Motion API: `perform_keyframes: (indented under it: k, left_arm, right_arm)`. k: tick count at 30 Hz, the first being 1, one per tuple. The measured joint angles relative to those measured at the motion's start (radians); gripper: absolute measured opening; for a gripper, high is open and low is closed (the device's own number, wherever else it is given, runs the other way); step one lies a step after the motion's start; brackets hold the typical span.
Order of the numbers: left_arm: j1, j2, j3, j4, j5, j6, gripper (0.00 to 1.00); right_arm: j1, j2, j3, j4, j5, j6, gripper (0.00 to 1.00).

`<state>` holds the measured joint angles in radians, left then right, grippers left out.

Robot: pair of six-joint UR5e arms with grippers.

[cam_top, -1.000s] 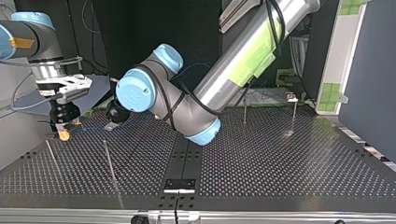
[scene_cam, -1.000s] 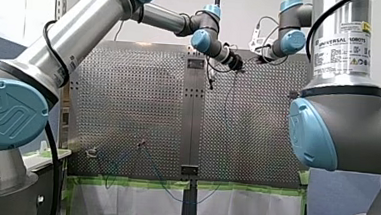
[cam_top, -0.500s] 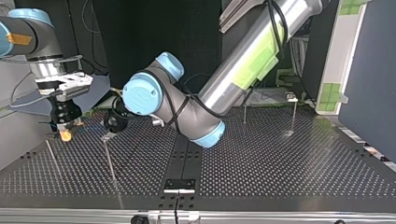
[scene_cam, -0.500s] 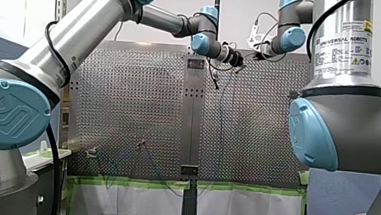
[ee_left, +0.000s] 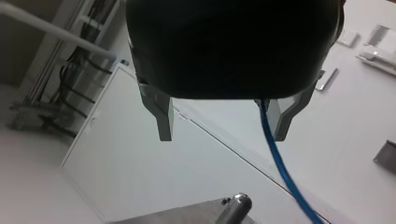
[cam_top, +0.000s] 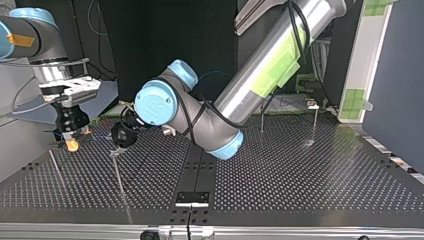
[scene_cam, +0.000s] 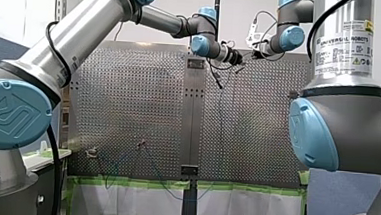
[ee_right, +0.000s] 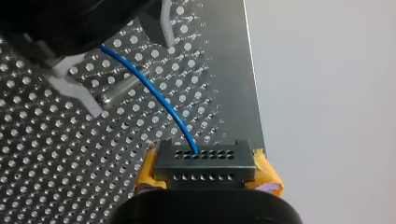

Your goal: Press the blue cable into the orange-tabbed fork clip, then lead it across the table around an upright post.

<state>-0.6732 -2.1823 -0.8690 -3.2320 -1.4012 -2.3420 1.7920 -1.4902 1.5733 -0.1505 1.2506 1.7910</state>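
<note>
The blue cable [ee_right: 159,95] runs from a black perforated block [ee_right: 205,163] out across the holed table. My right gripper [ee_right: 205,179], with yellow pads, is shut around that block at the cable's end. In the top view this right gripper [cam_top: 71,144] hangs low at the far left. My left gripper [ee_left: 222,136] is open. The blue cable [ee_left: 280,168] passes along the inside of one of its metal fingers [ee_left: 164,126] without being pinched. It hovers just over the tip of an upright post [ee_left: 236,205]. In the top view my left gripper [cam_top: 118,149] is above that post [cam_top: 119,175].
Another thin post [cam_top: 55,167] stands near the top view's left edge, and two more [cam_top: 262,120] [cam_top: 315,125] at its right. Small fixtures [scene_cam: 91,152] [scene_cam: 141,144] sit on the table's near part in the front view. My left arm's elbow [cam_top: 200,125] spans the table's middle.
My left gripper has swung towards the top view's left and down, ending above the post's tip and nearer my right gripper. The right arm has barely moved.
</note>
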Motion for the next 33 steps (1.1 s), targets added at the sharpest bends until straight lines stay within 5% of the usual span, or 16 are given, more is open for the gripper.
perform_keyframes:
  k: [3,5,6,8,9,11,12,14,23,33]
  left_arm:
    - [0.001,0.0,0.0,-0.022,-0.022,-0.033,1.0]
    - [0.002,0.0,0.0,-0.039,-0.039,-0.052,0.77]
    - [0.002,0.0,0.0,-0.048,-0.052,-0.065,0.77]
    - [0.003,0.0,0.0,-0.057,-0.07,-0.084,0.44]
    - [0.003,0.0,0.0,-0.061,-0.079,-0.097,0.44]
    - [0.003,0.0,0.0,-0.064,-0.088,-0.117,0.15]
    - [0.004,0.0,0.0,-0.065,-0.092,-0.13,0.15]
    - [0.004,0.0,0.0,-0.065,-0.097,-0.147,0.0]
    - [0.004,0.0,0.0,-0.065,-0.104,-0.199,0.0]
    - [0.005,0.003,0.001,-0.091,-0.187,-0.115,0.0]
  right_arm:
    - [0.0,0.0,0.0,0.0,0.0,0.002,0.0]
    - [0.0,0.0,0.0,0.0,0.0,0.003,0.0]
    - [0.0,0.0,0.0,0.0,0.0,0.003,0.0]
    - [0.0,0.0,0.0,0.0,0.0,0.004,0.0]
    - [0.0,0.0,0.0,0.0,0.0,0.004,0.0]
    - [0.0,0.0,0.0,0.0,0.0,0.004,0.0]
    - [0.0,0.0,0.0,0.0,0.0,0.004,0.0]
    - [0.0,0.0,0.0,0.0,0.0,0.004,0.0]
    - [0.0,0.0,0.0,0.0,0.0,0.005,0.0]
    - [-0.003,0.0,0.001,0.0,0.001,0.006,0.0]
